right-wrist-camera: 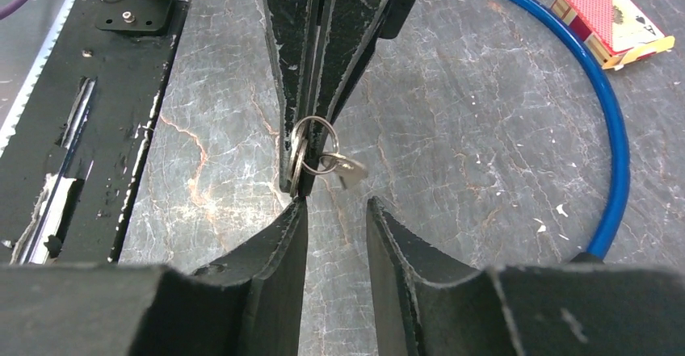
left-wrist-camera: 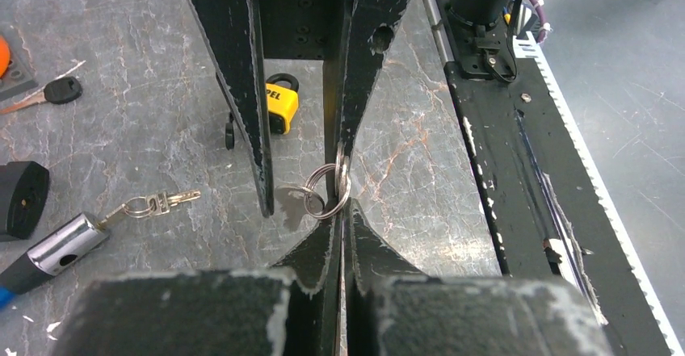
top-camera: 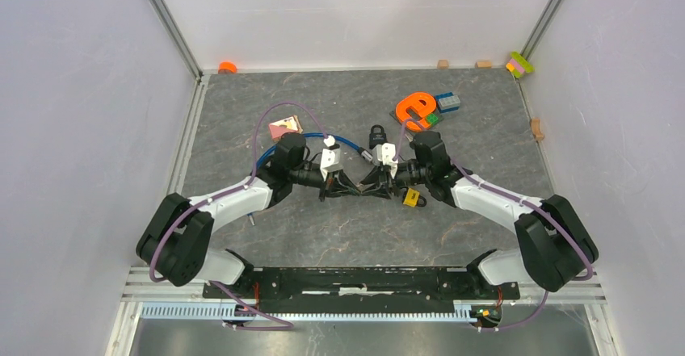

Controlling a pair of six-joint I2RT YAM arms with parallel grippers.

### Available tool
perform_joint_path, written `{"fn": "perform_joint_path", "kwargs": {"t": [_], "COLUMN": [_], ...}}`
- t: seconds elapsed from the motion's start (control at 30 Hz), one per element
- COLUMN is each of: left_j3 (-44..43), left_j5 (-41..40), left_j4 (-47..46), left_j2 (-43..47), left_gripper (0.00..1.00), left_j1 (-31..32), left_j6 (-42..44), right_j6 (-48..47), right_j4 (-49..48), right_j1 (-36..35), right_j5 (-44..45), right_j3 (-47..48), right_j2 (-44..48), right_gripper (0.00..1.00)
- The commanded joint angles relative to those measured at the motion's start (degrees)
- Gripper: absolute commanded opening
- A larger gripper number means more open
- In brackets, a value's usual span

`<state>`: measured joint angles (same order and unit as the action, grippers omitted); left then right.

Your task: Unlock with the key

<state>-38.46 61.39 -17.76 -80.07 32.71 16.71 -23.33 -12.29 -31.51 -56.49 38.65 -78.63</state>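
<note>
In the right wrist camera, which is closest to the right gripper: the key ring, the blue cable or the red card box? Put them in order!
1. key ring: straight ahead of the right gripper, pinched in the left gripper.
2. blue cable: curving round on the right side.
3. red card box: top right, outside the cable's curve.

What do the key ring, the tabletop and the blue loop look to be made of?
Key ring: bright metal, probably steel; silvery with sharp glints.
Tabletop: dark grey stone look, with pale and rusty veins like slate or marble; could be a printed laminate.
Blue loop: smooth glossy plastic or rubber, perhaps a sheathed cable; even sheen along its curve.
</note>
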Motion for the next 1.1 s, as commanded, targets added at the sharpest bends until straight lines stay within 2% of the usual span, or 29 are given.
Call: {"fn": "perform_joint_path", "kwargs": {"t": [0.0,0.33,0.6,0.83,1.07], "left_j3": [0.0,0.5,0.7,1.0,0.8], "left_j5": [2.3,3.9,4.0,4.2,5.3], "left_j4": [-4.3,-4.3,-4.7,-6.1,-7.1], "left_j2": [0.4,0.4,0.2,0.1,-0.1], "left_gripper": [0.02,0.02,0.02,0.02,0.02], "left_j1": [0.1,0.1,0.1,0.1,0.0], "left_j6": [-2.0,-2.1,-2.6,-3.1,-4.5], "right_j6": [1.0,1.2,4.4,4.5,4.8], "right_j4": [-2.3,-3.6,-7.8,-8.2,-8.2], "right_j1": [-0.8,-0.8,-0.8,-0.8,-0.7], "right_j5": [-0.2,3.0,1.0,0.1,1.6], "right_j3": [-0.2,0.0,-0.9,-1.5,-1.8], "right_j2": [-0.5,-0.3,-0.9,-0.9,-0.7], "right_gripper": [0.36,0.30,0.28,0.20,0.09]}}
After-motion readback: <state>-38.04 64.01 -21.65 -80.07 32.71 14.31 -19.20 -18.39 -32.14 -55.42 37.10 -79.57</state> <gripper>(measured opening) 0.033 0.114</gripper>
